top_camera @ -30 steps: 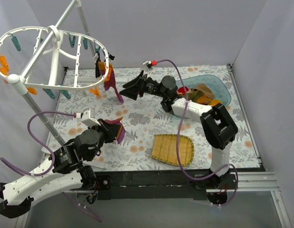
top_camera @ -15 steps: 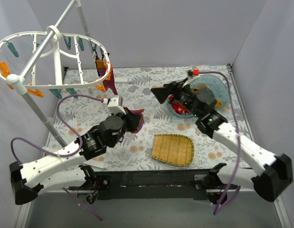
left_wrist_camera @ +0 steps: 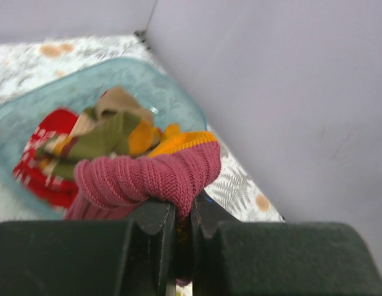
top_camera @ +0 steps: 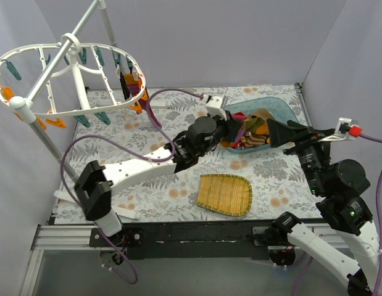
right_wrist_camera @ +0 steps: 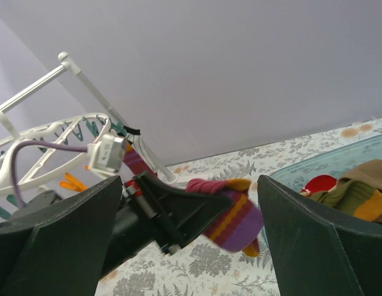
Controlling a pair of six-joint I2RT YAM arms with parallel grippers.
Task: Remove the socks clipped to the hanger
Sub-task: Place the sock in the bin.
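Left tool (left_wrist_camera: 183, 213) — now at tray (left_wrist_camera: 172, 98), one sock (left_wrist_camera: 147, 179)

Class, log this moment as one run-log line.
left jaws: shut on maroon sock, at teal tray | right jaws: open, empty | hanger: socks clipped on

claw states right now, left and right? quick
Left claw: closed, holding a maroon-and-orange sock.
Right claw: open, holding nothing.

Left claw (left_wrist_camera: 182, 216) tight on maroon sock (left_wrist_camera: 141, 179) above teal tub (left_wrist_camera: 171, 86) of socks (left_wrist_camera: 104, 126).
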